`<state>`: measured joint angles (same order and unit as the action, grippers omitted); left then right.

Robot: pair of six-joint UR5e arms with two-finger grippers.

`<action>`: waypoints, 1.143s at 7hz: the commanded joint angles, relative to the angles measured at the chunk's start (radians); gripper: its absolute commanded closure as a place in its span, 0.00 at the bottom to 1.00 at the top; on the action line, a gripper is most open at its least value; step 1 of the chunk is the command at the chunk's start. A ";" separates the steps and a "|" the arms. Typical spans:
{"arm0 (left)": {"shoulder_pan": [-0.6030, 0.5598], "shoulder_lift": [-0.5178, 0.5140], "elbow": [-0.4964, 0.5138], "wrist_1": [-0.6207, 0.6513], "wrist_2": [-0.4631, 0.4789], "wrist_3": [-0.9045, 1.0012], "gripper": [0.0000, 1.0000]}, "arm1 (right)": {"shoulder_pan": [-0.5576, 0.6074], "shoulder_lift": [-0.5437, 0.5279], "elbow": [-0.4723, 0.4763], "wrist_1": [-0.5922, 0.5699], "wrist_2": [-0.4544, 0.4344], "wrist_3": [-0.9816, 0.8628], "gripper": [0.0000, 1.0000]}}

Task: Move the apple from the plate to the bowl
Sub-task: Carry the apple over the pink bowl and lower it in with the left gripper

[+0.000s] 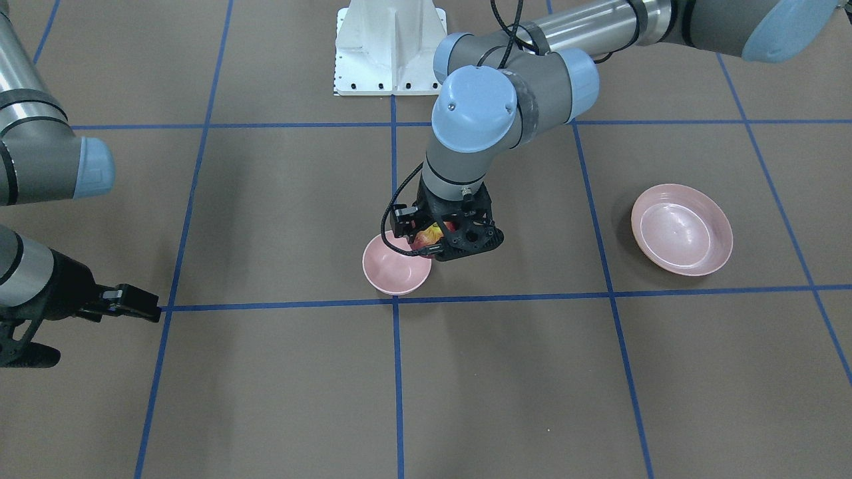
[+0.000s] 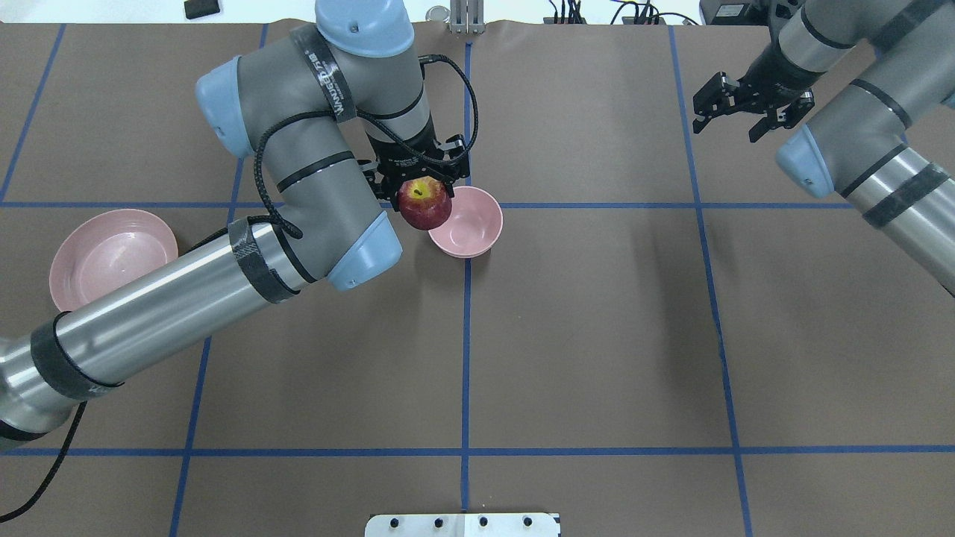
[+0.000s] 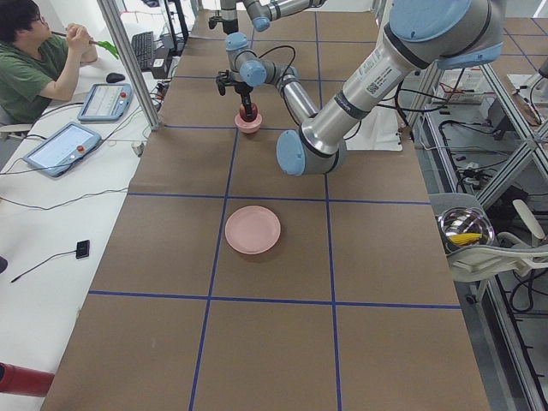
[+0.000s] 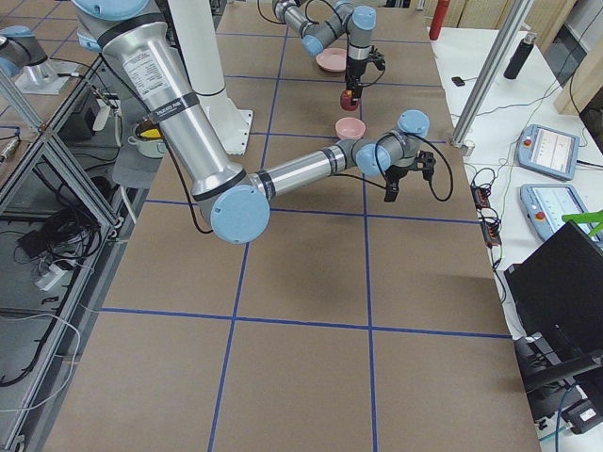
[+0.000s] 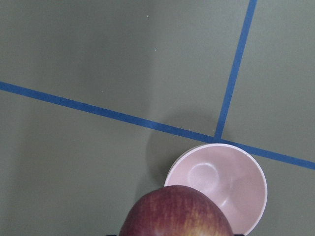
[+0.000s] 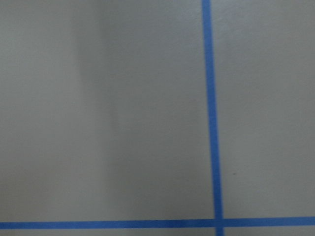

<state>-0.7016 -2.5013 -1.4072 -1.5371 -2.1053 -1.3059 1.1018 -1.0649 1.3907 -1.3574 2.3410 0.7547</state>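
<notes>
My left gripper (image 1: pixel 440 239) is shut on the dark red apple (image 2: pixel 424 203) and holds it above the table, over the edge of the small pink bowl (image 2: pixel 470 224) on the plate's side. In the left wrist view the apple (image 5: pixel 176 212) fills the bottom edge, with the bowl (image 5: pixel 221 179) just beyond it and nothing in it. The wide pink plate (image 2: pixel 112 257) lies bare far to the left, also shown in the front view (image 1: pixel 681 229). My right gripper (image 2: pixel 735 112) is open and holds nothing, hovering far from both dishes.
Blue tape lines (image 2: pixel 466 335) divide the brown table into squares. The white robot base plate (image 1: pixel 389 46) stands at the table's near edge. An operator (image 3: pixel 34 51) sits beside the table with tablets (image 3: pixel 60 145).
</notes>
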 commanded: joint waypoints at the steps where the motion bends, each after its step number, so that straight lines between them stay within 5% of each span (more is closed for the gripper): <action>1: 0.043 -0.042 0.103 -0.096 0.042 -0.041 1.00 | 0.033 -0.053 0.001 0.001 -0.015 -0.127 0.00; 5: 0.063 -0.108 0.226 -0.132 0.077 -0.049 1.00 | 0.043 -0.079 -0.001 0.001 -0.032 -0.213 0.00; 6: 0.063 -0.108 0.249 -0.185 0.082 -0.044 0.83 | 0.044 -0.096 0.002 0.009 -0.041 -0.215 0.00; 8: 0.066 -0.106 0.274 -0.204 0.115 -0.046 0.02 | 0.050 -0.099 0.002 0.009 -0.043 -0.241 0.00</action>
<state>-0.6375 -2.6082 -1.1468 -1.7289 -2.0153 -1.3515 1.1492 -1.1620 1.3918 -1.3493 2.2988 0.5254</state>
